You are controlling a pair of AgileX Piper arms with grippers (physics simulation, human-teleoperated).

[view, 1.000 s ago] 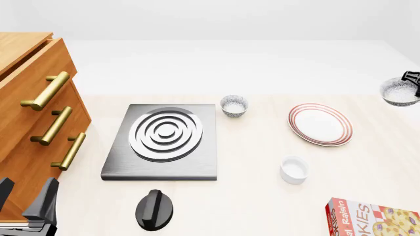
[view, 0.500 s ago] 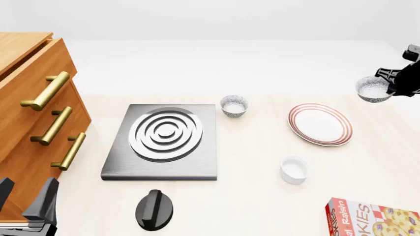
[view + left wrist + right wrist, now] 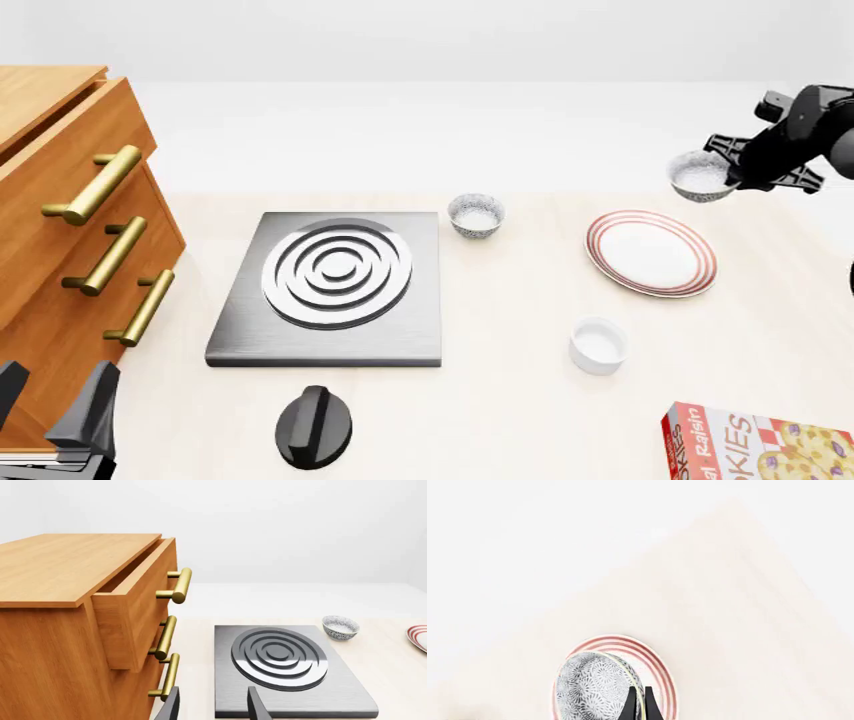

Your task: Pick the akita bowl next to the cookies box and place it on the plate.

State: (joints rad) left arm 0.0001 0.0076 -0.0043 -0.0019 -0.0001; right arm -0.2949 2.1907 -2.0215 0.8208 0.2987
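Observation:
My right gripper [image 3: 730, 172] is shut on the rim of an akita bowl [image 3: 701, 177], holding it in the air above and just right of the plate [image 3: 650, 252]. In the right wrist view the speckled akita bowl [image 3: 594, 687] hangs in front of the red-ringed plate [image 3: 662, 680], with the dark fingers [image 3: 640, 705] pinching its rim. The cookies box [image 3: 754, 443] lies at the near right corner. A second akita bowl [image 3: 477, 215] stands beside the stove plate. At the near left, my left gripper [image 3: 54, 410] hangs open, its fingers [image 3: 257, 705] apart with nothing between them.
A wooden drawer cabinet [image 3: 67, 230] with brass handles fills the left side, its top drawer slightly open. A grey stove plate [image 3: 334, 290] with rings sits mid-table, a black knob [image 3: 314, 428] in front of it. A plain white cup [image 3: 598, 345] stands below the plate.
My right gripper has carried the akita bowl leftwards from the far right edge towards the plate and a little higher in the picture. The left arm has stayed still.

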